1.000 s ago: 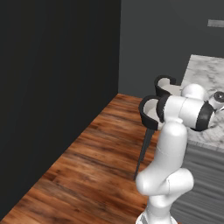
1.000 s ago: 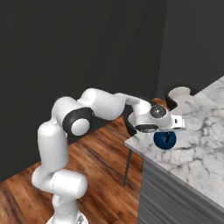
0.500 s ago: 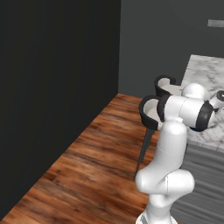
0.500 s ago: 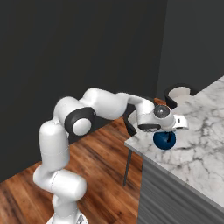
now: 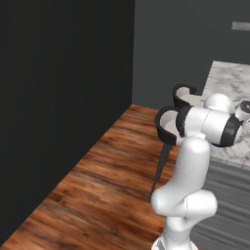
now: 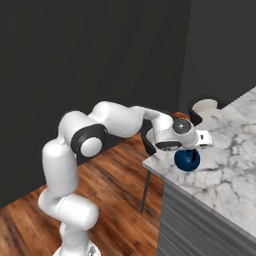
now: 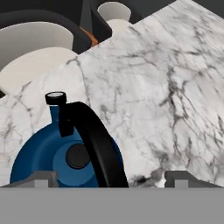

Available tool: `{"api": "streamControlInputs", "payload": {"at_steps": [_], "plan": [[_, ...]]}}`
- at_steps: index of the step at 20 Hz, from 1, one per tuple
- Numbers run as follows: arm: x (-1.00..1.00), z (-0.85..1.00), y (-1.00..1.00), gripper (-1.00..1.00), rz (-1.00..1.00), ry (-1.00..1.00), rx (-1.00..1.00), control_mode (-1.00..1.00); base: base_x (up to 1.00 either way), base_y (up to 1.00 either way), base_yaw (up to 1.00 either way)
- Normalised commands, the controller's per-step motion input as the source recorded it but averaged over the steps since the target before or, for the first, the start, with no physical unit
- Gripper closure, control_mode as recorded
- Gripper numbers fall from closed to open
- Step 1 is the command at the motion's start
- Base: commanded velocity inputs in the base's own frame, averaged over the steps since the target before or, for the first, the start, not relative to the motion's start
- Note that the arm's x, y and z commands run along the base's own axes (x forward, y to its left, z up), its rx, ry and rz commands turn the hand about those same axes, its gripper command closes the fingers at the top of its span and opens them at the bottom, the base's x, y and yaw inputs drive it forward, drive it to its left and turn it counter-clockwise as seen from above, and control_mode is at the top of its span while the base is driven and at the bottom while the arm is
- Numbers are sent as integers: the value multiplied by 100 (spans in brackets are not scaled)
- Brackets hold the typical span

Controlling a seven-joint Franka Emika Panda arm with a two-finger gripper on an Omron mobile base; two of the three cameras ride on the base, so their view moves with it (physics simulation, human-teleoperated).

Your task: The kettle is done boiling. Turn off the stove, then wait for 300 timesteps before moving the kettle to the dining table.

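The glossy blue kettle stands upright on the white marble dining table near its front corner. In the hand view the kettle lies just below the hand, its black arched handle running up between the two fingertips. My gripper is open above it, with both fingertips well clear of the handle. From the right base view the gripper hovers right over the kettle's top. The stove is out of view.
Two dark chairs with pale seats stand against the dining table's left side; a chair sits beyond the edge. A wood floor and a dark wall lie to the left.
The jaws are still open and clear of the kettle's handle. The kettle stays where it stood on the marble top, and the arm has hardly moved.
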Motion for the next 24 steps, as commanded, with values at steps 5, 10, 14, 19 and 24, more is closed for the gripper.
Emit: {"api": "streamControlInputs", "payload": {"at_steps": [5, 10, 14, 19, 24], "plan": [[0, 26, 17, -100, -4, 0, -5, -100, 0, 0, 0], [0, 36, 7, -100, -7, 0, -7, -100, 0, 0, 0], [-1, 26, 3, -100, -6, 1, -5, -100, 0, 0, 0], [-9, 28, 6, -100, -4, 2, -3, -100, 0, 0, 0], [-24, 35, 3, -100, -2, 6, 0, -100, 0, 0, 0]]}}
